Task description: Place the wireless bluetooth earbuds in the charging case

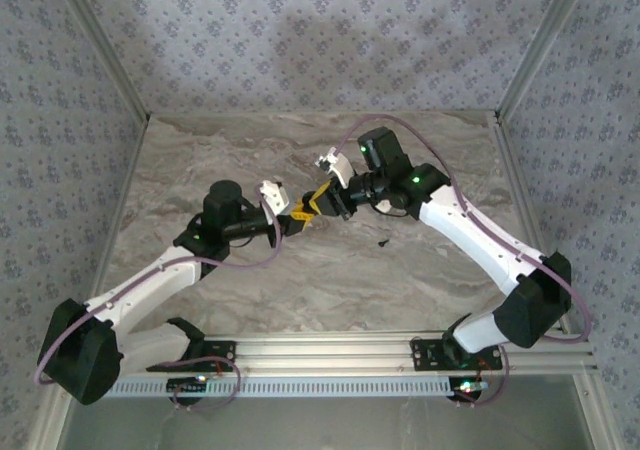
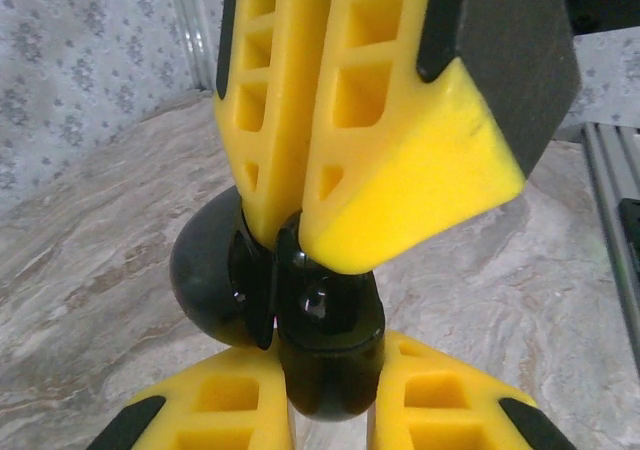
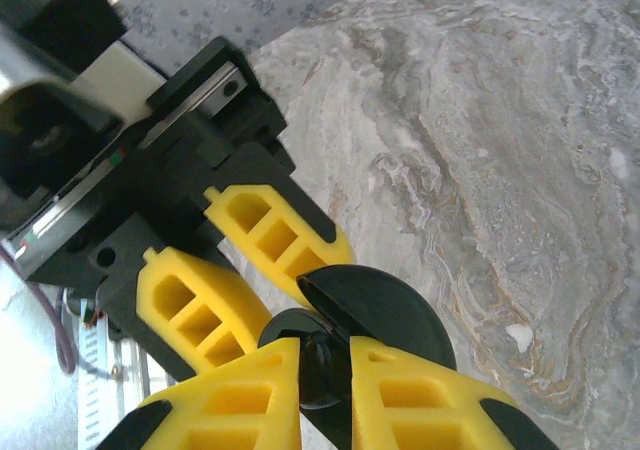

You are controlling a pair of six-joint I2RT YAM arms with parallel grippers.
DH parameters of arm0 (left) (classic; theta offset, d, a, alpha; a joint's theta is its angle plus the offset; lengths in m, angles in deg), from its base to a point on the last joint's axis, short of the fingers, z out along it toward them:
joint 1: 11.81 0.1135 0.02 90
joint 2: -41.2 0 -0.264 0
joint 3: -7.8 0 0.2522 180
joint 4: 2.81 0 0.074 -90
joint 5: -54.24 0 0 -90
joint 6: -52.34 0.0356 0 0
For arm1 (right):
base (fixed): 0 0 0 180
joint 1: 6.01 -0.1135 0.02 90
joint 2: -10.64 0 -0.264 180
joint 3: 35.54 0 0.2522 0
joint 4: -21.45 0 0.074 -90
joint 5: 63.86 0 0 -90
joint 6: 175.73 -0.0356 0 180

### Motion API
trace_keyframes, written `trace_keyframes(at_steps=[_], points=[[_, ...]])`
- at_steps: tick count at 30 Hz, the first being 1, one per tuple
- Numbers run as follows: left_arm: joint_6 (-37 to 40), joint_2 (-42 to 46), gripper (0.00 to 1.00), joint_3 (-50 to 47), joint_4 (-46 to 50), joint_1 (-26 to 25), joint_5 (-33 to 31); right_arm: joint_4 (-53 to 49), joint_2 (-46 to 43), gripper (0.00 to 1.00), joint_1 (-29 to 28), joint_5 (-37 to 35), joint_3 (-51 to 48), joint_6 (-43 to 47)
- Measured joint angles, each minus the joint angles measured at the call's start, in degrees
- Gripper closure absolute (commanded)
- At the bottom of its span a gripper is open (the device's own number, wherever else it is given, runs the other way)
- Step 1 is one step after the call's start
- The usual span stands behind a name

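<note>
Black and glossy, the small rounded plastic charging case (image 2: 330,355) hangs above the grey marbled table top (image 1: 330,290) near its middle, where the two arms meet. The left gripper (image 2: 330,395) pinches the case body between its yellow ribbed fingers (image 2: 235,405). The domed lid (image 2: 205,275) stands open to one side.

The right gripper (image 2: 285,235) has its jaws nearly closed, with the tips set at the seam between lid and body. Its wrist view shows something dark and round between the tips (image 3: 322,362). I cannot tell whether that is a black earbud or part of the case.

A small dark speck (image 1: 383,241) lies on the table just beside the right arm. It may be a loose earbud, but it is too small to be sure.

The risks look plain. The smooth, curved shell could twist or slip in the left pinch if the right tips push off-centre. An earbud let go crooked may miss its socket and fall. A nudge on the lid could swing it shut.
</note>
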Motion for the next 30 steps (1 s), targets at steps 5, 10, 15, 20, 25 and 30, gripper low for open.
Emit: trace_keyframes(at_steps=[5,10,15,20,25,30], points=[[-0.52,-0.28,0.86,1.25,0.92,0.02,2.97,-4.63,0.26,0.81,0.02,0.72,2.69,5.97],[-0.85,-0.85,0.86,2.25,1.53,0.11,4.74,-7.85,0.59,0.75,0.02,0.59,4.61,9.77],[-1.27,-0.96,0.86,2.56,2.21,0.15,5.11,-9.49,0.55,0.64,0.07,0.48,5.11,11.61],[-1.2,-0.96,0.85,3.21,2.34,0.46,5.05,-8.13,-1.18,0.58,0.79,0.87,3.87,9.79],[-0.96,-0.96,0.85,3.74,2.29,0.48,5.16,-5.77,-4.28,0.54,2.03,0.92,2.36,6.84],[-0.59,-0.96,0.85,3.74,2.29,0.48,5.31,-2.36,-6.88,0.57,2.49,0.9,0.5,3.74]])
